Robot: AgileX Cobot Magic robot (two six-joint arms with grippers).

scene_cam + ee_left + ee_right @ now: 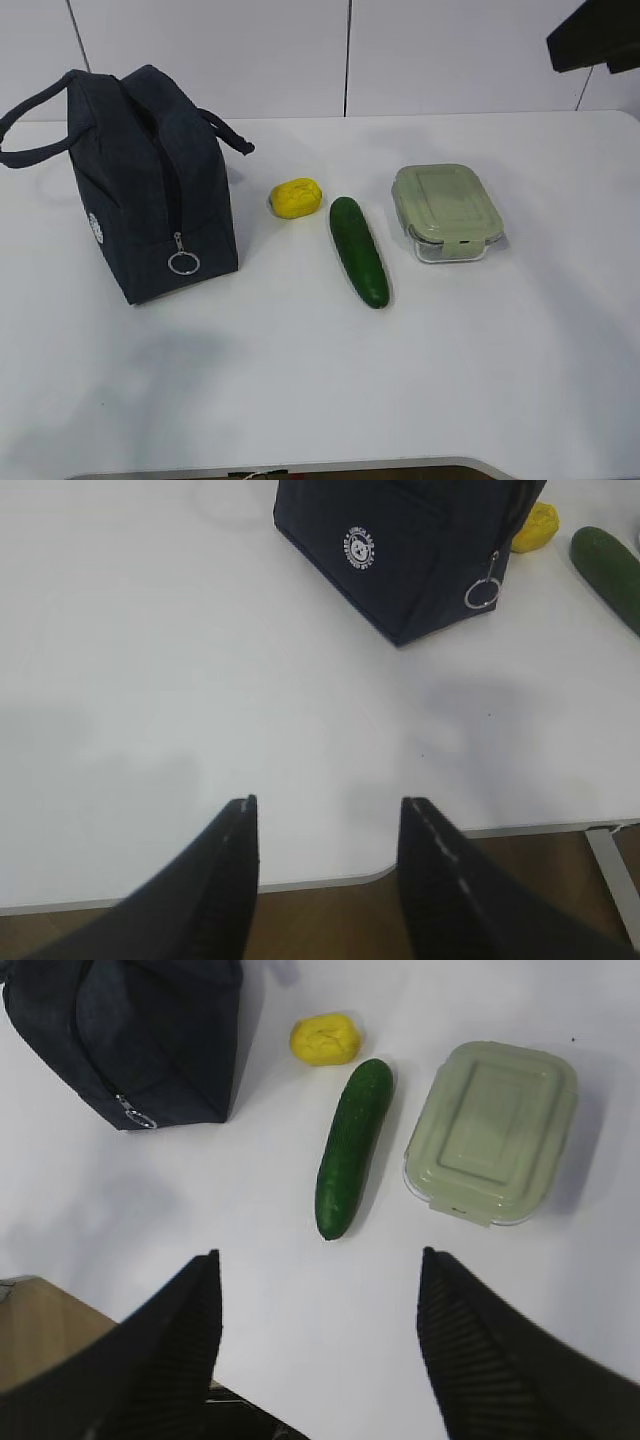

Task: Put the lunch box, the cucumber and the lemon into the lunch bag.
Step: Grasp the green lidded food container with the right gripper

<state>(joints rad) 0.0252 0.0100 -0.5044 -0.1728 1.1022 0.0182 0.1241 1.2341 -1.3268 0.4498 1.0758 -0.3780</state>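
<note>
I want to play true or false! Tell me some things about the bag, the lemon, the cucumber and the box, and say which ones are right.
1. The lunch bag is unzipped. True.
2. The lemon is inside the bag. False: it lies on the table.
3. The cucumber lies between lemon and lunch box. True.
4. The lunch box has no lid. False: a green lid is on.
5. The right gripper holds the cucumber. False: its jaws are empty.

one lunch bag (pixel 150 190), one lemon (pixel 297 198), one cucumber (pixel 358 250), one lunch box (pixel 445 212).
</note>
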